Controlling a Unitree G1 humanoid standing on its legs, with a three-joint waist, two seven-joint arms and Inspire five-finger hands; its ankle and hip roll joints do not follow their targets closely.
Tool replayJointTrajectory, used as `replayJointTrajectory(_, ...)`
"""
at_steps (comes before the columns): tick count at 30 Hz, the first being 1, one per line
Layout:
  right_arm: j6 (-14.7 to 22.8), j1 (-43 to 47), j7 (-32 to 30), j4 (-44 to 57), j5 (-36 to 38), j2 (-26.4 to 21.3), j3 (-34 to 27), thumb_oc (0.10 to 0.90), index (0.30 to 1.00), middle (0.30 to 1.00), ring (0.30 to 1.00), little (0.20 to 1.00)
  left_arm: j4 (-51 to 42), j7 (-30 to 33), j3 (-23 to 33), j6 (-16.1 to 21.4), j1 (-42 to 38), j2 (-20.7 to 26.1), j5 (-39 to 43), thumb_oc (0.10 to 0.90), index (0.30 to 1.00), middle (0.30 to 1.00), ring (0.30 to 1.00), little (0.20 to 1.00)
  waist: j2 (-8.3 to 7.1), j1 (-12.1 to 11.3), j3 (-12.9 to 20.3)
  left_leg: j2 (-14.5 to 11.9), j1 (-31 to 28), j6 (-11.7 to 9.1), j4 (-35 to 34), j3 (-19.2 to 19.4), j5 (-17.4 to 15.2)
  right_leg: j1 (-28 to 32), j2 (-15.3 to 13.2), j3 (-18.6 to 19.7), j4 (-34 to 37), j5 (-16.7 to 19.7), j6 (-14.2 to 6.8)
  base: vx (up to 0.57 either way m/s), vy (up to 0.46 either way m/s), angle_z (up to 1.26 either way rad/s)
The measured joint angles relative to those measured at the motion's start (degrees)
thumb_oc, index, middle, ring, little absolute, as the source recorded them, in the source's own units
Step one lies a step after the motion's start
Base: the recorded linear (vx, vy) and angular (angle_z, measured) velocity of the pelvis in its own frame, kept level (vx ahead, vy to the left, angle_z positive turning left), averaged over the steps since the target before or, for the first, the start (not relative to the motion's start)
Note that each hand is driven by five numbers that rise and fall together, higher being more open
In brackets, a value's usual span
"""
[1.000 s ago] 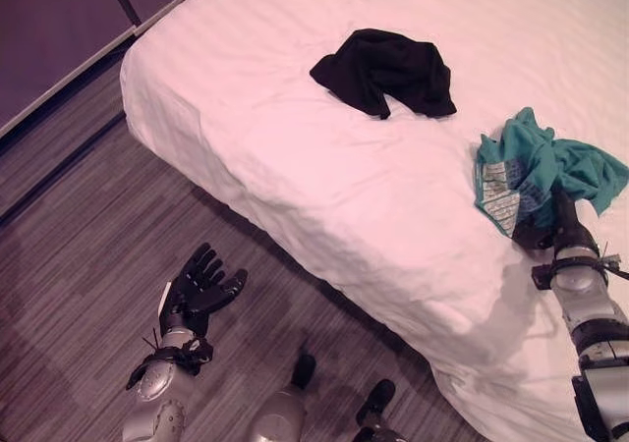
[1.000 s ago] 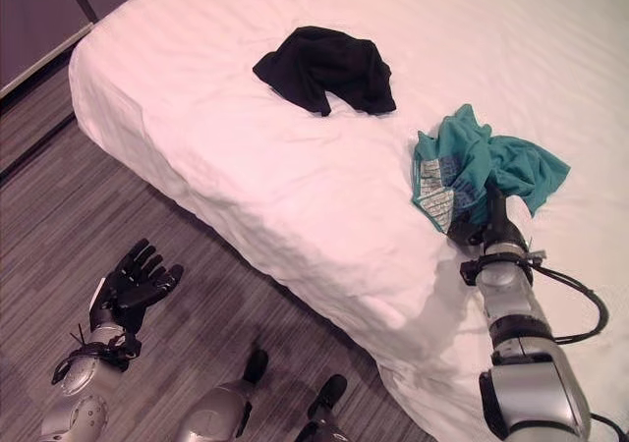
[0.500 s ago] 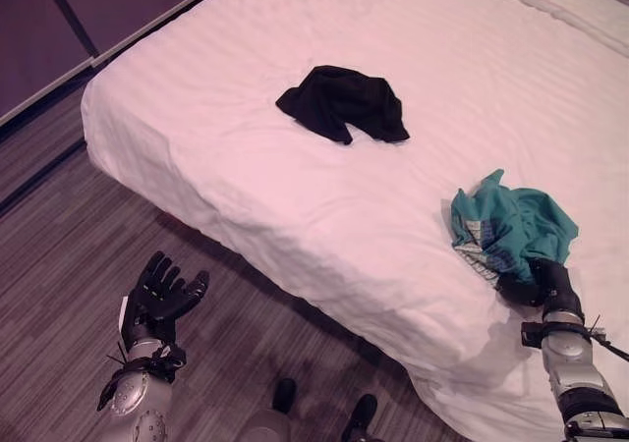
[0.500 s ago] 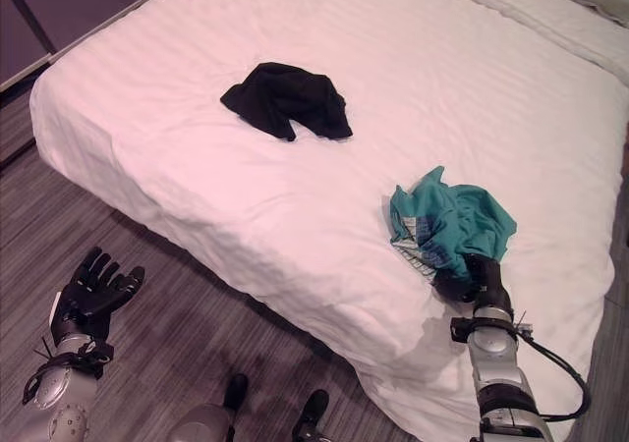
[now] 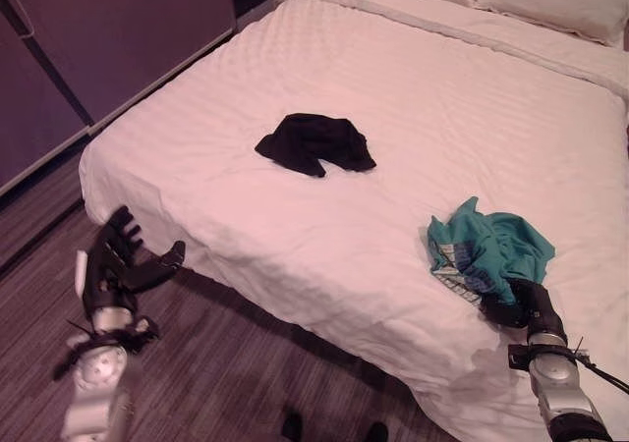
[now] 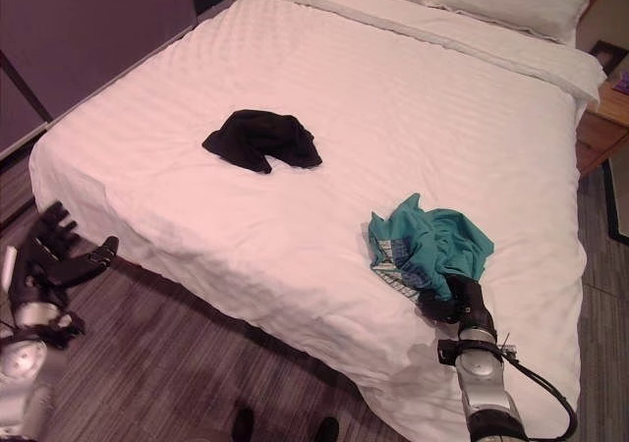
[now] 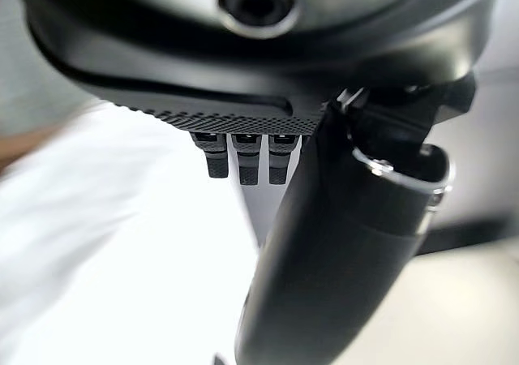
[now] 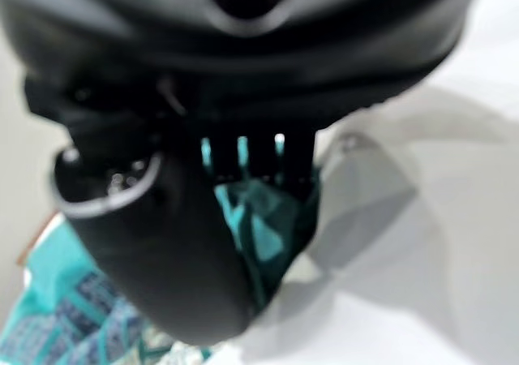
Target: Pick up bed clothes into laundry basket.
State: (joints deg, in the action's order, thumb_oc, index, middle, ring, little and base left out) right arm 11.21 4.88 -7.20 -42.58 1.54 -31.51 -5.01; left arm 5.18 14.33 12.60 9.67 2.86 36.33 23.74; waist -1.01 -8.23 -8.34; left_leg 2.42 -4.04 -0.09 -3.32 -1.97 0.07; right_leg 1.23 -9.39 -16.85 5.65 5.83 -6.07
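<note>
fingers (image 8: 268, 170) of the right hand (image 6: 457, 300) are curled into the near edge of the teal garment (image 6: 432, 250), clamped on a fold of it; the right wrist view shows teal cloth bunched between them and the thumb. the garment lies crumpled on the white bed (image 5: 393, 118), near its right front corner, spreading away from the hand toward the middle of the bed, with no clear long axis. the next move, as i judge it, is to lift this bundle off the sheet, since the grip looks set.

a black garment (image 5: 314, 142) lies well apart, further up the bed and toward its left side, with bare sheet between the two garments and nothing in the way. the left hand (image 5: 113, 265) hangs over the floor (image 5: 226, 363) just off the bed's left front corner, fingers straight and spread, holding nothing; it looks the nearer hand for the black piece. pillows (image 5: 550, 0) sit at the head of the bed.
</note>
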Motion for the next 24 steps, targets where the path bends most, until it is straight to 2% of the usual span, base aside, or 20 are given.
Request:
replayJointTrajectory(1,0.02,-0.82,0.87,0.85,-0.98,-0.01,0.07,0.4,0.3,0.3,0.3,0.3,0.63,0.03,0.87,0.0,-2.14,1.34,-1.48,0.8,0.9,0.9,0.9,0.9,0.75,0.48,0.12,-0.37,-0.9,0.0,0.0,0.24,0.0,1.04,0.34,0.06,0.01,-0.09,0.13,-0.16,-0.273,-0.05)
replayJointTrajectory(2,0.03,-0.89,1.72,0.85,-1.13,-0.13,0.56,0.4,0.3,0.3,0.3,0.3,2.6,-0.31,0.07,-0.4,-3.49,4.92,-2.9,0.8,0.9,0.9,0.9,0.9,1.77,1.29,0.03,-0.93,-1.31,-0.03,0.09,0.42,0.02,1.34,0.85,0.06,0.04,-0.4,0.26,-0.22,-0.358,-0.08)
replayJointTrajectory(4,0.03,-0.47,2.97,0.86,-1.25,1.07,0.7,0.4,0.3,0.3,0.3,0.3,6.79,-3.85,-4.49,-2.85,-5.38,16.91,-3.92,0.8,0.9,0.9,0.9,0.9,0.18,1.3,-0.54,-1.45,-0.59,-0.97,3.14,1.55,-0.61,1.73,1.5,0.48,0.02,-1.32,0.73,-0.19,-0.255,-0.13)
replayJointTrajectory(5,0.09,-0.52,3.35,0.83,-1.23,1.42,1.43,0.4,0.3,0.3,0.3,0.3,7.71,-6.37,-4.36,-3.35,-5.02,21.08,-4.9,0.8,0.9,0.9,0.9,0.9,0.04,1.28,-1.21,-1.65,1.13,-1.95,7.52,1.94,-1.16,1.75,2.1,0.85,-0.16,-1.83,1.64,-0.14,-0.176,-0.18)
replayJointTrajectory(7,0.24,-0.48,4.16,0.86,-1.22,1.6,1.93,0.4,0.3,0.3,0.3,0.3,7.85,-7.84,-4.19,-3.87,-5.25,22.51,-6.14,0.8,0.9,0.9,0.9,0.9,-1.27,1.05,-2.53,-1.39,4.08,-3.72,15.75,2.41,-2.42,2.54,1.42,2.27,-0.88,-2.21,3.04,-0.09,-0.072,-0.2)
replayJointTrajectory(8,0.32,-0.32,4.63,0.84,-1.2,1.3,2.84,0.4,0.3,0.3,0.3,0.3,8.11,-8.53,-4.04,-3.83,-5.18,21.79,-6.19,0.8,0.9,0.9,0.9,0.9,-1.16,0.88,-3.24,-1.16,9.39,-4.56,27.74,1.87,-2.46,2.55,1.2,4.27,-1.18,-2.28,3.73,0.01,0.001,-0.4)
replayJointTrajectory(9,0.43,0.0,4.88,0.84,-1.19,1.15,3.27,0.4,0.3,0.3,0.3,0.3,8.35,-8.75,-4.16,-3.85,-5.12,21.73,-5.84,0.8,0.9,0.9,0.9,0.9,-2.05,0.42,-3.57,-1.45,12.42,-6.27,32.0,1.53,-3.08,2.2,1.12,5.34,-1.72,-2.46,4.04,0.08,0.016,-0.6)
replayJointTrajectory(10,0.66,-0.01,5.26,0.85,-0.99,1.35,3.11,0.4,0.3,0.3,0.3,0.3,8.64,-8.9,-4.16,-3.76,-5.06,21.95,-5.77,0.8,0.9,0.9,0.9,0.9,-1.62,0.07,-3.73,-2.73,13.37,-6.96,29.93,1.3,-3.29,1.37,1.21,6.91,-2.11,-2.83,4.71,0.13,0.021,-0.62)
replayJointTrajectory(11,1.27,-0.02,6.23,1.1,-0.57,1.3,2.33,0.4,0.3,0.3,0.3,0.3,9.7,-8.86,-4.13,-3.61,-5.64,22.11,-5.76,0.8,0.9,0.9,0.9,0.9,-2.12,0.7,-3.87,-6.37,12.97,-8.04,21.68,1.87,-2.61,0.39,1.47,7.93,-2.5,-2.86,4.92,0.17,0.052,-0.47)
replayJointTrajectory(13,1.35,-0.06,7.0,2.76,0.12,0.9,1.15,0.4,0.3,0.3,0.3,0.3,11.59,-8.7,-4.15,-3.51,-6.15,22.2,-5.67,0.8,0.9,0.9,0.9,0.9,-1.32,2.33,-4.78,-10.77,12.09,-10.06,12.09,2.8,-0.9,0.26,1.77,9.13,-2.49,-2.85,4.9,0.16,0.088,-0.21)
replayJointTrajectory(14,1.51,-0.03,7.12,3.36,0.27,0.47,0.79,0.4,0.3,0.3,0.3,0.3,12.86,-8.7,-4.38,-3.5,-6.8,22.19,-5.5,0.8,0.9,0.9,0.9,0.9,-0.45,3.4,-5.1,-12.37,11.95,-11.3,9.29,2.78,0.54,0.38,2.12,9.52,-2.23,-2.83,4.93,0.22,0.159,0.03)
replayJointTrajectory(15,1.75,-0.12,7.15,3.86,0.67,0.5,-1.29,0.4,0.3,0.3,0.3,0.3,16.3,-8.59,-5.93,-3.24,-9.93,22.11,-3.87,0.8,0.9,0.9,0.9,0.9,1.05,4.74,-6.21,-14.44,10.82,-12.63,4.23,3.21,1.7,0.74,2.22,10.11,-2.73,-2.89,4.29,0.22,0.161,0.1)
replayJointTrajectory(17,1.85,-0.14,7.01,4.19,1.2,-0.36,-2.88,0.4,0.3,0.3,0.3,0.3,18.84,-8.33,-6.45,-3.28,-12.02,22.02,-2.29,0.8,0.9,0.9,0.9,0.9,2.7,5.4,-7.12,-15.54,8.68,-12.13,0.46,3.81,1.34,0.22,2.2,10.92,-3.5,-3.6,3.23,0.29,0.212,-0.18)
replayJointTrajectory(18,1.99,-0.38,6.7,4.25,1.61,-2.66,-4.16,0.4,0.3,0.3,0.3,0.3,20.26,-7.32,-6.42,-3.55,-13.25,22.0,-0.67,0.8,0.9,0.9,0.9,0.9,5.1,5.62,-7.97,-16.02,6.85,-10.15,-1.37,6.09,3.78,1.61,2.17,11.15,-1.76,-4.07,1.96,0.41,0.291,-0.43)
replayJointTrajectory(19,1.99,-0.38,6.21,3.77,1.64,-2.83,-4.33,0.4,0.3,0.3,0.3,0.3,21.72,-7.22,-6.42,-3.63,-14.44,22.06,-0.1,0.8,0.9,0.9,0.9,0.9,5.45,5.26,-8.21,-16.0,6.66,-8.89,-1.09,8.32,5.64,1.62,1.83,10.1,-2.57,-5.27,2.2,0.32,0.246,-0.47)
replayJointTrajectory(20,1.99,-0.39,5.8,2.46,1.64,-2.65,-4.28,0.4,0.3,0.3,0.3,0.3,22.65,-6.71,-6.34,-4.13,-15.53,22.53,0.37,0.8,0.9,0.9,0.9,0.9,5.07,4.72,-8.38,-16.0,5.97,-8.67,-0.59,9.68,6.53,1.49,1.05,8.19,-6.44,-7.09,-0.2,0.3,0.253,-0.35)
replayJointTrajectory(21,1.95,-0.42,5.67,0.35,1.65,-1.9,-4.26,0.4,0.3,0.3,0.3,0.3,22.73,-6.69,-6.46,-4.43,-15.7,23.62,0.88,0.8,0.9,0.9,0.9,0.9,4.06,4.13,-8.11,-15.63,4.69,-8.08,-0.22,10.84,6.88,2.49,0.17,7.63,-9.17,-8.68,-1.21,0.21,0.193,-0.42)
replayJointTrajectory(22,1.59,-0.64,5.66,-2.5,1.66,-0.31,-4.18,0.4,0.3,0.3,0.3,0.3,23.09,-7.04,-7.21,-4.68,-15.64,26.83,0.9,0.8,0.9,0.9,0.9,0.9,1.06,3.06,-6.85,-13.99,3.25,-7.24,0.52,12.46,6.17,4.31,-1.9,7.92,-10.67,-9.18,-1.8,0.25,0.313,-0.38)
replayJointTrajectory(23,1.02,-1.83,5.52,-3.93,1.91,1.61,-4.16,0.4,0.3,0.3,0.3,0.3,23.59,-6.81,-7.56,-4.85,-16.02,31.81,0.91,0.8,0.9,0.9,0.9,0.9,-3.12,2.24,-4.97,-11.19,3.3,-6.61,1.82,14.03,4.72,6.08,-5.08,7.68,-9.13,-9.52,-1.79,0.15,0.214,-0.27)
replayJointTrajectory(24,1.02,-2.69,5.18,-4.07,2.78,2.28,-4.4,0.4,0.3,0.3,0.3,0.3,23.7,-6.16,-7.66,-4.86,-17.38,35.52,0.91,0.8,0.9,0.9,0.9,0.9,-5.17,1.97,-4.83,-10.19,5.21,-6.77,5.45,13.94,2.87,7.45,-6.27,7.72,-6.24,-8.87,-1.65,0.28,0.454,-0.07)
